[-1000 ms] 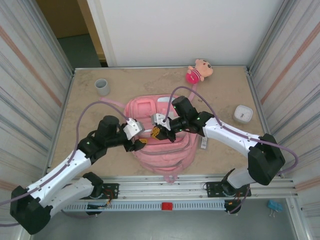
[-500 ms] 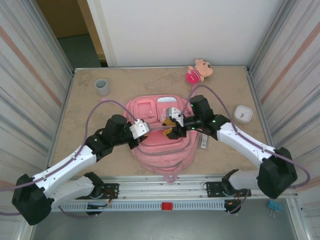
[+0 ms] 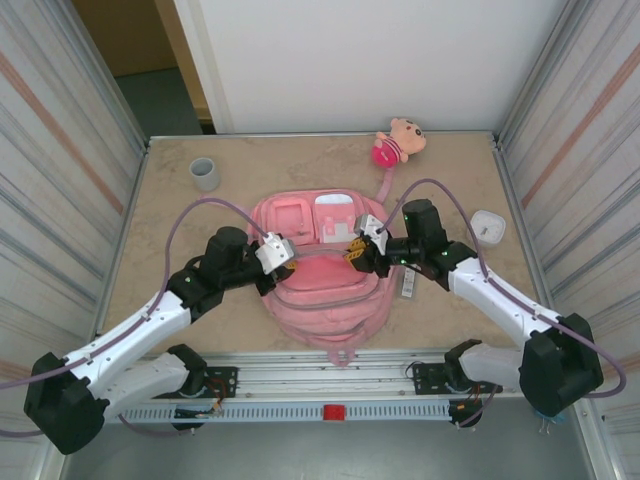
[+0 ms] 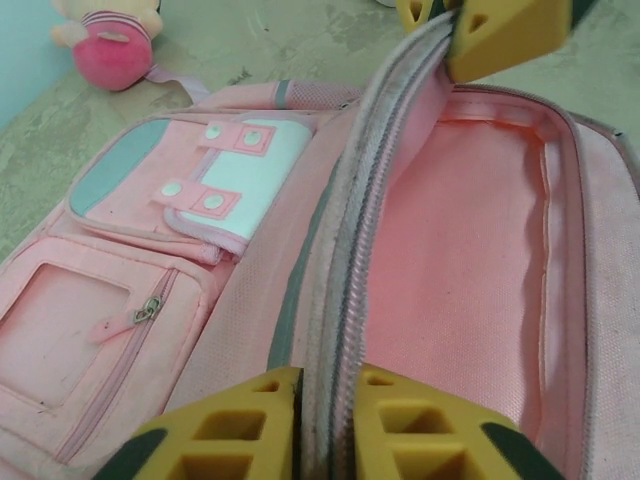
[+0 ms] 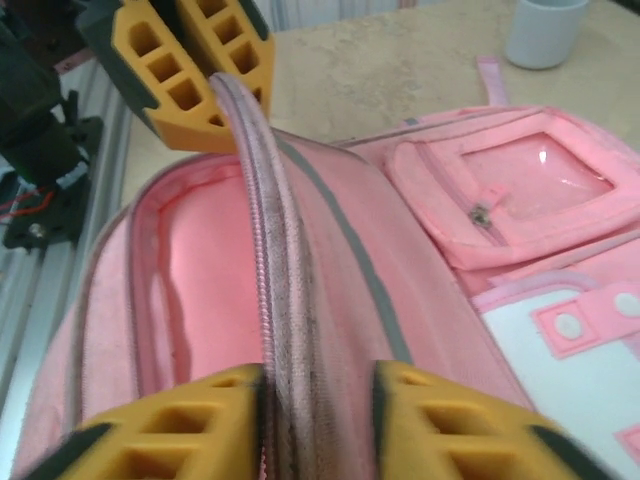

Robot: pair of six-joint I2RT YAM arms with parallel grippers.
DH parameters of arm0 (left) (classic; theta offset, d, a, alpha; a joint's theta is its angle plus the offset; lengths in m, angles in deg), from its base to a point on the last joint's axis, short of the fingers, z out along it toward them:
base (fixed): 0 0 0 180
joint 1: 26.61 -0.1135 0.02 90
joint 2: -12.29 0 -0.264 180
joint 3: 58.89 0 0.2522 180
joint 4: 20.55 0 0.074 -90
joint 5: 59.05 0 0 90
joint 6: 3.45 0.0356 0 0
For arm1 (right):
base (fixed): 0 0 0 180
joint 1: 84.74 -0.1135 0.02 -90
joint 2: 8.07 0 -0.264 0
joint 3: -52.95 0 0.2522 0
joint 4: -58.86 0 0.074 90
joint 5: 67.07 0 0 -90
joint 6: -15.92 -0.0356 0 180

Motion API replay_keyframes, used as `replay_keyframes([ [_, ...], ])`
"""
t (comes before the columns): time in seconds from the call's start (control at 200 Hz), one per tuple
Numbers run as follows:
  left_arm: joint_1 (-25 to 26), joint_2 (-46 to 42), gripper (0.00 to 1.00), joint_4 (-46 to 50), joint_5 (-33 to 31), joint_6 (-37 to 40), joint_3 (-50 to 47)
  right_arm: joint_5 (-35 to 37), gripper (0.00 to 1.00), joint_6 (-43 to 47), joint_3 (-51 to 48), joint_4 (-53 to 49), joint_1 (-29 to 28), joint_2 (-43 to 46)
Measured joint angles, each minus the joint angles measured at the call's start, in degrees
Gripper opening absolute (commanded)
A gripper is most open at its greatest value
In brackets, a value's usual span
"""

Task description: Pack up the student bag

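Where it lies: the student bag (image 3: 322, 300) rests flat at the middle of the table (image 3: 450, 180), front pockets up, between your two arms.
Fabric: soft, padded pink cloth. You can see a glossy window pocket with a small metal zip pull, and a pale flap pocket with pink tabs and round snaps.
Opening: the main compartment gapes, showing smooth pink lining. Its zip edge is a ribbed, grey-soiled band with a dark trim line, raised into a ridge.
Left side: your left fingers (image 4: 270, 420), yellow honeycombed blocks, are pressed onto one end of that zip band, with the cloth pinched between them.
Right side: your right fingers (image 5: 235, 425), the same yellow blocks, pinch the other end of the band.
Table surface: mottled beige, stone-like.
Nearby: a plush doll (image 3: 398, 140) at the far edge, a round grey cup (image 3: 205, 174) at far left, and a white rounded box (image 3: 487, 228) at right, all apart from the bag.
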Motion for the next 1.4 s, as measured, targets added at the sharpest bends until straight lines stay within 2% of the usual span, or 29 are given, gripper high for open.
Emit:
replay_keyframes([
  [0.055,0.11,-0.07,0.53,0.22,0.37,0.48,0.22,-0.52,0.01,-0.37,0.0,0.33,0.0,-0.42],
  [0.13,0.83,0.02,0.65,1.6,0.37,1.51,1.73,-1.05,0.01,-0.7,0.0,0.63,0.0,-0.74],
  [0.195,2.12,1.03,0.7,3.67,0.2,3.34,4.74,-1.38,0.01,-0.85,0.0,0.96,0.0,-0.81],
  [0.361,5.25,7.39,0.71,6.91,-0.98,8.22,13.84,-2.71,0.02,-1.05,0.04,1.53,0.0,-1.77],
  [0.566,5.79,15.61,0.61,8.13,-3.3,11.02,16.46,-4.09,0.03,-1.33,1.03,1.75,0.0,-2.64],
  [0.616,5.77,17.09,0.52,8.35,-4.15,10.95,16.55,-4.26,0.03,-1.33,1.22,1.75,0.0,-2.64],
  [0.666,5.79,18.29,0.37,8.48,-4.87,11.43,16.79,-4.31,0.05,-1.33,1.42,1.75,0.0,-2.64],
  [0.732,5.79,19.02,0.27,8.66,-5.51,11.1,17.18,-4.24,0.14,-1.49,1.55,1.75,0.0,-2.64],
  [0.842,6.01,18.75,0.13,8.61,-6.19,10.16,17.31,-3.56,0.44,-3.91,1.79,1.68,0.11,-2.34],
  [0.902,6.03,18.38,0.12,8.59,-6.8,9.16,17.31,-1.29,0.52,-7.54,1.9,1.25,0.5,-0.96],
  [0.977,5.73,17.51,0.11,8.48,-7.48,7.34,17.31,3.45,0.56,-13.97,2.34,-0.87,1.55,1.88],
  [1.087,4.13,16.11,0.1,8.2,-8.02,4.31,17.27,14.78,0.62,-25.68,3.85,-7.72,4.81,8.02],
  [1.223,2.99,14.14,0.1,8.28,-8.66,2.01,16.61,27.19,0.64,-37.79,4.63,-18.6,9.9,13.49],
  [1.398,2.97,13.18,0.11,8.24,-8.87,0.57,15.74,34.42,0.65,-46.93,1.57,-28.83,13.25,11.82],
])
